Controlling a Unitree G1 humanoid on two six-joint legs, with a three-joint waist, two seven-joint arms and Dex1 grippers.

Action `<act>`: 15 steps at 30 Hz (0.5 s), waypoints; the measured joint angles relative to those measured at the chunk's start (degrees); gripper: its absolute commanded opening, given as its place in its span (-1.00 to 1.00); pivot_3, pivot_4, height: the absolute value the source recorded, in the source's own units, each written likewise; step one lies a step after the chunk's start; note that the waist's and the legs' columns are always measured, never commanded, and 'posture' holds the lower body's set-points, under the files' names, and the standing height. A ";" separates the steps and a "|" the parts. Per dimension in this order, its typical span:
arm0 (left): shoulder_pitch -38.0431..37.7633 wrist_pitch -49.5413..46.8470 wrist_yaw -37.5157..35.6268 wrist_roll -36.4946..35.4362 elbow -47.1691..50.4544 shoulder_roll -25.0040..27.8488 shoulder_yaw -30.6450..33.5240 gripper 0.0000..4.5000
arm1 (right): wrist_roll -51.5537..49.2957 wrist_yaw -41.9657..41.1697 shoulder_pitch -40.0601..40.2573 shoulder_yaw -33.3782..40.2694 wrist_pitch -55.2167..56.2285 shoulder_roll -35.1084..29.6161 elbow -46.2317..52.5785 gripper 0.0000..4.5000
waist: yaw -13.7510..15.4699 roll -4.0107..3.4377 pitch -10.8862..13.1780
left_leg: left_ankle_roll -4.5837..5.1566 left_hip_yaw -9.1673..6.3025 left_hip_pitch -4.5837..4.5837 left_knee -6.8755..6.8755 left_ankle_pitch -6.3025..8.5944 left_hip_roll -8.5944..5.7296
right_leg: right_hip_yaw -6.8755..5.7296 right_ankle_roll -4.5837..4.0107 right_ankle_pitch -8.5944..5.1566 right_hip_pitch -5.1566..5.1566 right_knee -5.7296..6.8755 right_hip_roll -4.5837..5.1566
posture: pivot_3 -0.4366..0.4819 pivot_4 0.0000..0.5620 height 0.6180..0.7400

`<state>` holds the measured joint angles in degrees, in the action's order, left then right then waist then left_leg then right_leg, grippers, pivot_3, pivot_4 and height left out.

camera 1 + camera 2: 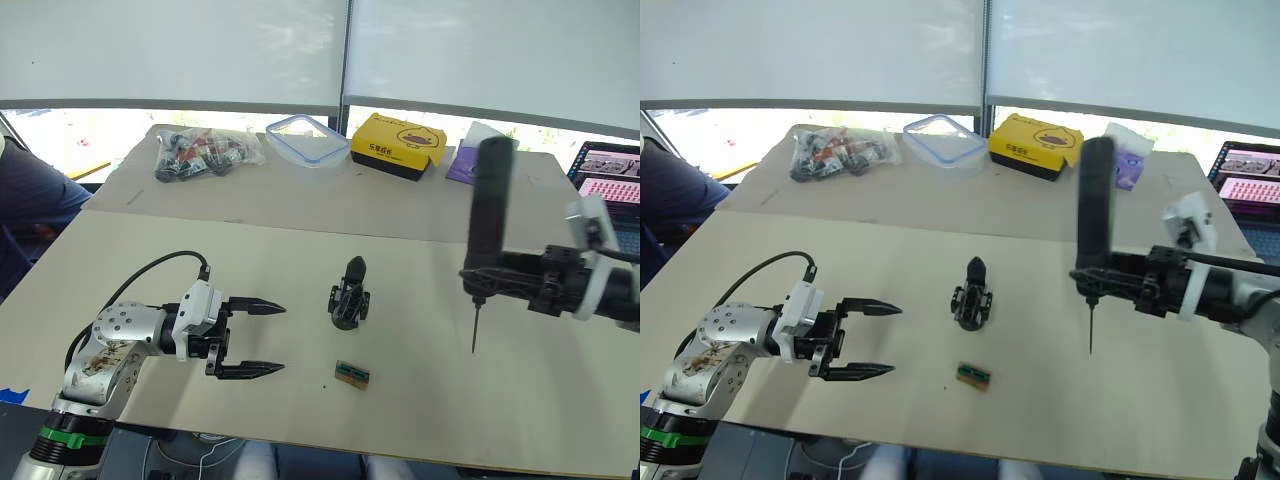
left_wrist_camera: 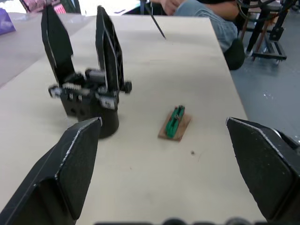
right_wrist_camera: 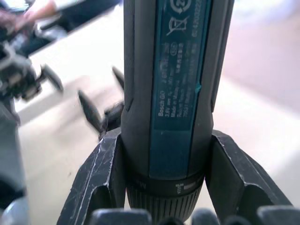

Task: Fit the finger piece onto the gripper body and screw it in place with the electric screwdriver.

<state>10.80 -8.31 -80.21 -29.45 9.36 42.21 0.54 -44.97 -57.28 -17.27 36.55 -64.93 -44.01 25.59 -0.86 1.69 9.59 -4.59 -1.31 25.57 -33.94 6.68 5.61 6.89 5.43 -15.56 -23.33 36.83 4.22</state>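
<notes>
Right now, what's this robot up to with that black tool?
The right claw holds the electric screwdriver upright, its bit pointing down above the table. The left claw is open and holds nothing, beside the gripper body standing mid-table. A small green block lies in front of it. No screwing is under way.

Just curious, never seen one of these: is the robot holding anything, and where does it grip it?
The right gripper holds the thick black electric screwdriver upright near its lower, bit end. The left gripper is open, empty.
</notes>
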 measured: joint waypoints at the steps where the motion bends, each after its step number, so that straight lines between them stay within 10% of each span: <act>1: -0.02 0.36 -0.23 0.33 -0.46 -0.01 -0.39 1.00 | -1.99 0.52 0.22 1.31 1.52 2.74 1.58 -0.14 | 0.02 -0.02 0.01 | 0.00 0.02 0.00 -0.01 0.00 0.00 | 0.02 0.00 0.00 0.01 0.00 0.01 | -0.05 -0.47 1.00; 8: -1.56 4.61 1.26 5.85 -2.03 -2.75 -5.25 1.00 | -2.88 -1.75 13.85 -6.60 24.18 17.10 19.65 -0.14 | -0.47 -0.12 -0.01 | 0.00 0.00 -0.06 -0.02 0.00 0.00 | 0.01 -0.04 -0.06 0.07 0.06 0.00 | -0.05 -0.47 1.00; 15: -2.24 4.68 4.84 10.07 -3.84 -6.22 -10.09 1.00 | 6.11 -6.82 16.65 -20.32 43.11 21.17 17.23 -0.14 | -1.11 -0.07 -0.03 | -0.08 0.00 -0.13 -0.15 -0.04 -0.01 | 0.03 -0.41 -0.16 0.20 0.06 0.02 | -0.05 -0.47 1.00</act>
<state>8.57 -3.63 -75.37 -19.38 5.52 35.99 -9.55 -38.86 -64.10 -0.62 16.23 -21.82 -22.84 42.82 -1.97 1.61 9.55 -4.67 -1.31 25.44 -34.08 6.63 5.60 6.92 5.02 -15.71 -23.13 36.89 4.23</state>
